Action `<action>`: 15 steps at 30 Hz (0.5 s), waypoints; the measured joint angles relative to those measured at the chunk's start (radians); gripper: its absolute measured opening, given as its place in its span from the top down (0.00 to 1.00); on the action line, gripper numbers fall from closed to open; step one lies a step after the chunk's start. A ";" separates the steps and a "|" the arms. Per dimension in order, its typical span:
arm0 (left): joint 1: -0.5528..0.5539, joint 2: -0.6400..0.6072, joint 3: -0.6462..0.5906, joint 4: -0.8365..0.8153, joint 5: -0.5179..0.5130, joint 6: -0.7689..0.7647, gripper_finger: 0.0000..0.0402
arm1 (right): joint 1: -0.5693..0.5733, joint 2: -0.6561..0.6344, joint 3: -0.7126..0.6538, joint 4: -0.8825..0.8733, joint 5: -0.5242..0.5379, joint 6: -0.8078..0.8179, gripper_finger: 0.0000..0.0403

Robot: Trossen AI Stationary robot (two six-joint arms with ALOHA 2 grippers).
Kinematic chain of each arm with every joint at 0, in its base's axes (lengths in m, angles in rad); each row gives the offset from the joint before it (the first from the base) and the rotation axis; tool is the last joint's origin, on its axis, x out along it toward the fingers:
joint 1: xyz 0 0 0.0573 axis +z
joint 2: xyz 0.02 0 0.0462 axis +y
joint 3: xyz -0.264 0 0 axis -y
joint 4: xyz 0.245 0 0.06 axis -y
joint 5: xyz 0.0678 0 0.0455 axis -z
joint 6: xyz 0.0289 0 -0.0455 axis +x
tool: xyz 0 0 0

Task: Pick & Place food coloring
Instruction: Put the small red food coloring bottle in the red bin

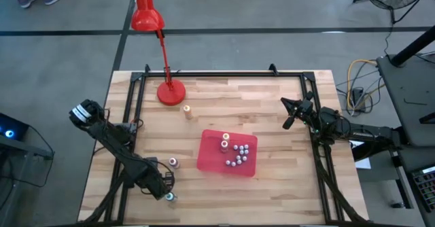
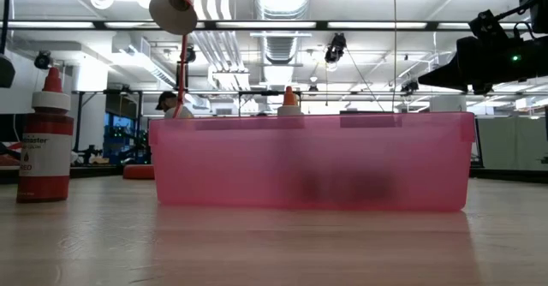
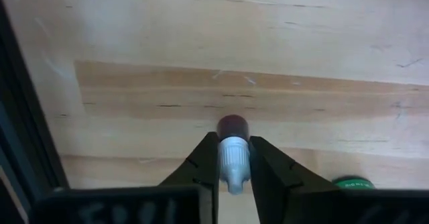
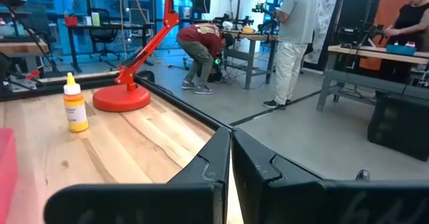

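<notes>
Bottle (image 3: 234, 158) with a white cap is pinched in the left gripper (image 3: 234, 174) jaws, low left on the worktop (image 1: 272, 101). More bottles sit in the pink tray (image 1: 211, 160) mid-frame. Right gripper (image 1: 291, 113), jaws pressed together, hangs at the right edge.
</notes>
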 joint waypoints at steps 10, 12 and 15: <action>0.003 -0.093 0.004 -0.011 -0.089 0.034 0.92 | 0.000 0.000 0.000 0.000 0.000 0.006 0.98; 0.003 -0.113 0.004 -0.012 -0.106 0.049 0.92 | 0.000 0.000 0.000 0.000 0.000 0.002 0.98; 0.003 -0.143 0.004 -0.011 -0.148 0.073 0.92 | 0.000 0.000 0.000 0.000 0.000 -0.006 0.98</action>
